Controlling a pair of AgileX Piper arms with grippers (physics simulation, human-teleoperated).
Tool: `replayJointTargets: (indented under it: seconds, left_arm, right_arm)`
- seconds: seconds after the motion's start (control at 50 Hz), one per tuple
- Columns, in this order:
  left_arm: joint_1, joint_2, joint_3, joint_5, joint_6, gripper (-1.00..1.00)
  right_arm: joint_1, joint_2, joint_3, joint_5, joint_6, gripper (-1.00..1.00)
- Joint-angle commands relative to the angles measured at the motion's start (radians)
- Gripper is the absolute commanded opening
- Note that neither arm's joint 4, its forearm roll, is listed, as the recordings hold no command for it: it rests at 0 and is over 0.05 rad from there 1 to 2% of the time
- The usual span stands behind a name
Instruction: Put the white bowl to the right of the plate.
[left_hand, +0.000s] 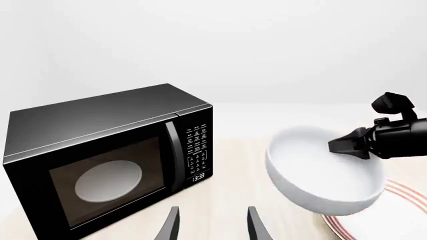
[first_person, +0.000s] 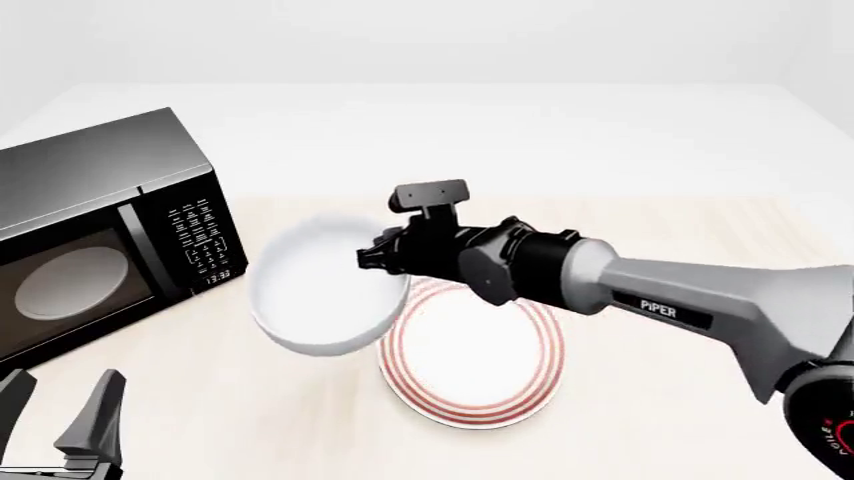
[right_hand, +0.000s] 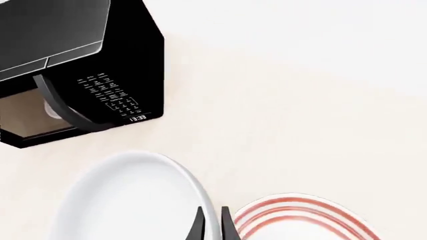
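- The white bowl (first_person: 320, 298) is held above the table (first_person: 641, 200), tilted, with its opening turned toward the front camera.
- In the front view the bowl sits to the left of the plate (first_person: 470, 362), its lower right edge overlapping the plate's upper left rim.
- The right gripper (first_person: 380, 258) is closed tightly on the bowl's rim at its right side; in the right wrist view the rim is seen pinched between the two dark fingers (right_hand: 199, 227).
- The plate lies flat on the table, its red rings visible, partly hidden beneath the right arm (first_person: 667, 300).
- The left gripper (first_person: 60, 410) is seen low at the front left, its fingers spread apart and nothing held between them.
- In the left wrist view the spread fingers (left_hand: 171, 227) point toward the bare table between the microwave (left_hand: 107, 160) and the bowl, with the bowl (left_hand: 323, 172) raised over the plate (left_hand: 393, 215).
- The microwave (first_person: 100, 235) stands at the left of the table, its door shut and its display lit.
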Motion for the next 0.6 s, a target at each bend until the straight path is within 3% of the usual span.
replayJointTargets:
  seconds: [0.02, 0.6]
  left_arm:
    - [0.0, 0.0, 0.0, 0.0, 0.0, 1.0]
    - [0.0, 0.0, 0.0, 0.0, 0.0, 1.0]
  right_arm:
    - [-0.131, -0.172, 0.144, 0.002, -0.025, -1.0]
    - [-0.48, -0.533, 0.604, -0.14, -0.003, -1.0]
